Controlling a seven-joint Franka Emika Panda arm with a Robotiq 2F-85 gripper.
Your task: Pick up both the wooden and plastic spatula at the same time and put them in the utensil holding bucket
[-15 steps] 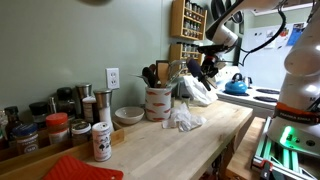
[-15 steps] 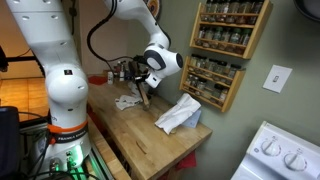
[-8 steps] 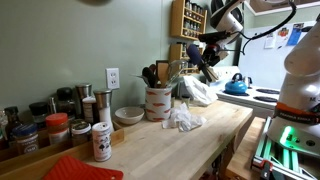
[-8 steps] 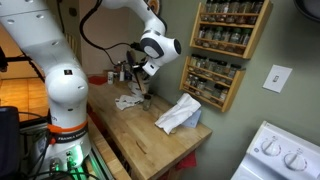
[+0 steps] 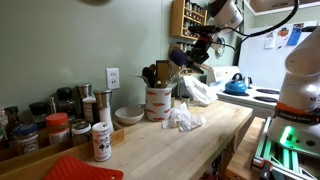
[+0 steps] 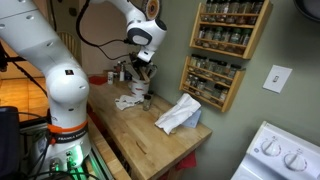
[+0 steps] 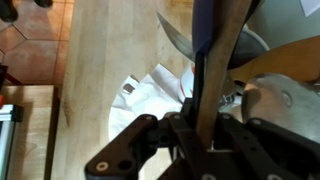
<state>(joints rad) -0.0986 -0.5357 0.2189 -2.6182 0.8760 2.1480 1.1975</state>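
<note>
Two spatulas held in the air, near the utensil bucket

Two spatulas are pinched together in the gripper (image 7: 203,125), whose fingers are closed on both handles at once. In the wrist view the fingers rise from the bottom of the frame. The wooden spatula (image 7: 222,65) and the dark plastic spatula (image 7: 205,35) run side by side, touching, up toward the top edge. Beneath them lies the wooden counter (image 7: 100,60), with a crumpled white paper (image 7: 150,95) near the centre. The pale wall of the utensil bucket (image 7: 280,105) shows near the centre, and the bucket lies partly under the spatulas.

In an exterior view the gripper (image 5: 197,52) hangs in the upper right of the frame, above and to the right of the utensil bucket (image 5: 157,103). The utensil bucket stands at centre on the counter and already holds other utensils (image 5: 152,74). The spatulas reach out to the left of the fingers, toward the space above its mouth, and are clear of it. A white cloth (image 5: 200,92) lies just right of it.

The picking-up part looks done, and the step in hand seems to be the carry. The next move probably calls for bringing the free ends over a gap among the utensils and tipping the pair closer to upright. They would then be lowered inside, and only after that would the fingers open. With one grip on two handles, either could twist or slip if it snags on the rim.
</note>
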